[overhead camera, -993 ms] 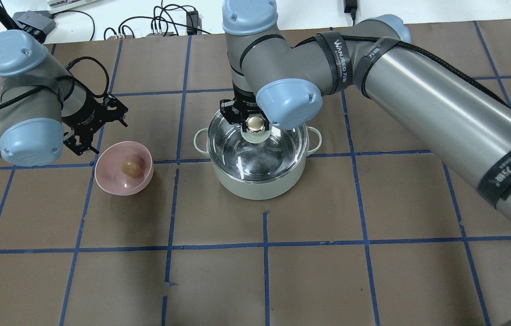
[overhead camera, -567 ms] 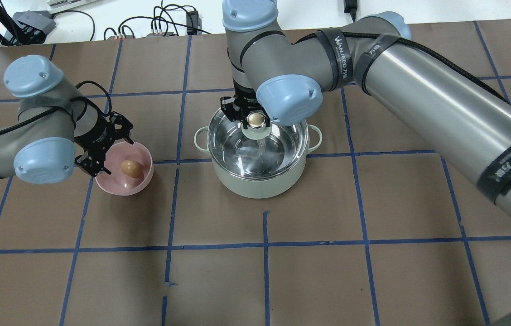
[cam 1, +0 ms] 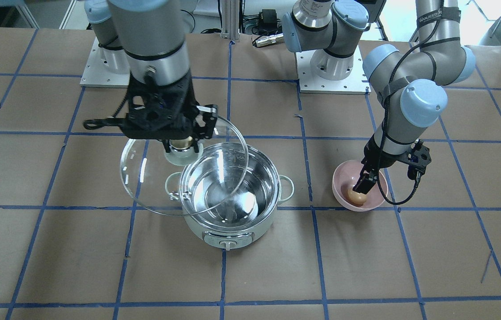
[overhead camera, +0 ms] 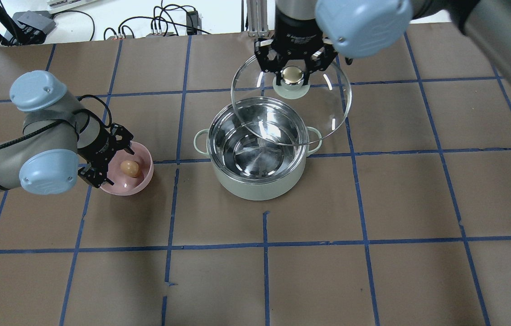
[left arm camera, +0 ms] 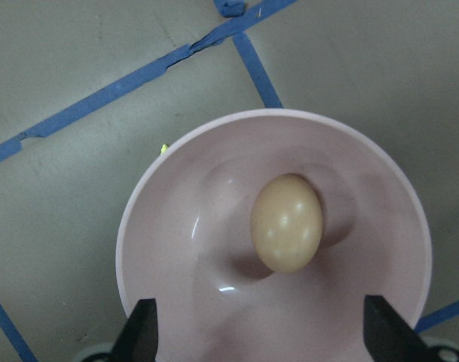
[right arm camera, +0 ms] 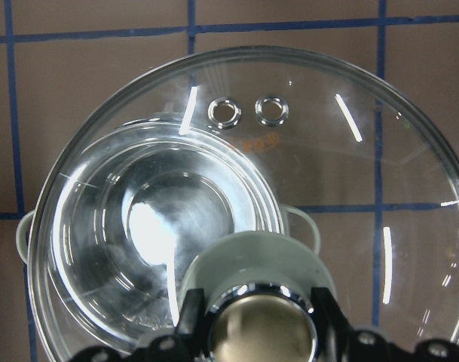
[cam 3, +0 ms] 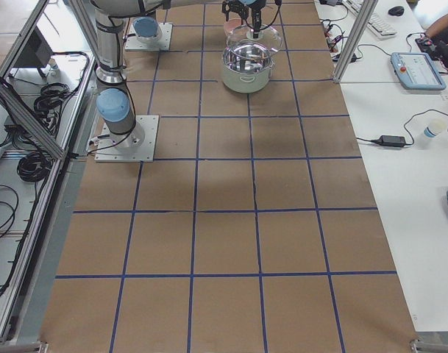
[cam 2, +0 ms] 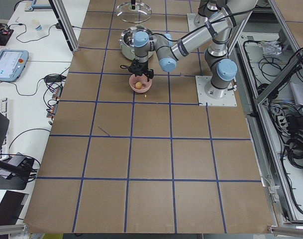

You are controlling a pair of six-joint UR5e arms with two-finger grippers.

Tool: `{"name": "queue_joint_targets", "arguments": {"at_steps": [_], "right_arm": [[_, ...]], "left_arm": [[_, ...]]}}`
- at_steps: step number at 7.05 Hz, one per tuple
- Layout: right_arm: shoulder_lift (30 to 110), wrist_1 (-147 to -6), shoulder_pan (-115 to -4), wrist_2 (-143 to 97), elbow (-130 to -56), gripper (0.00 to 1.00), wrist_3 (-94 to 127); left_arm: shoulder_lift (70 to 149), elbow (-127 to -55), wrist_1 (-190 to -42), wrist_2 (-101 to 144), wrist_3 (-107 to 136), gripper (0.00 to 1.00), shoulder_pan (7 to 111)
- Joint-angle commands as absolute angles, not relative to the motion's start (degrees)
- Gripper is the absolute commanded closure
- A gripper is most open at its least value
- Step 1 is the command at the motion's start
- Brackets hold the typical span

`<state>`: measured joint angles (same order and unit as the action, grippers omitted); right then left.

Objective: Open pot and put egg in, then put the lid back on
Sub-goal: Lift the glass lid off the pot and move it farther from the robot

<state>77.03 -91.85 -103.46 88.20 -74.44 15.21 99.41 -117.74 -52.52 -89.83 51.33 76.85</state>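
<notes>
Lid (overhead camera: 316, 118): right gripper (overhead camera: 292, 75), clamped on knob (right arm camera: 261, 329), lifting it off pot (overhead camera: 255, 183). Left gripper (left arm camera: 263, 337): fingers apart, lowering over egg (overhead camera: 129, 168) in pink bowl (overhead camera: 145, 180). You're proceeding to egg pick.

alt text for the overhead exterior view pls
The right gripper holds the lid in the air, overlapping the far rim of the open pot, whose steel inside is empty. At left, the open left gripper hangs over a pink bowl holding the egg.

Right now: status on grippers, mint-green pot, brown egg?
Right gripper shut on beige knob, clear glass dome lid held above mint-green pot. Left gripper open over brown egg in pink bowl. Lid hangs near pot mouth.
</notes>
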Motion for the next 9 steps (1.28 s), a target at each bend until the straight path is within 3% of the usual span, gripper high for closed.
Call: {"name": "queue_joint_targets", "arguments": {"at_steps": [1,6,9], "right_arm": [[81.55,-85.97,-98.36,87.98,-75.93,0.94,11.88],[87.97,-87.01,-95.10,87.72,-84.98,0.95,4.48],[89.03,-86.40,-93.43,88.15,-84.73,0.99,4.13]], "left_arm": [[99.76,-117.86,-51.42,-89.82,52.37,0.04,76.82],[101.68,-117.86,-48.80,-89.91,51.94,0.04,76.82],[103.01,-118.65,-45.81,-89.91,51.68,0.04,76.82]]}}
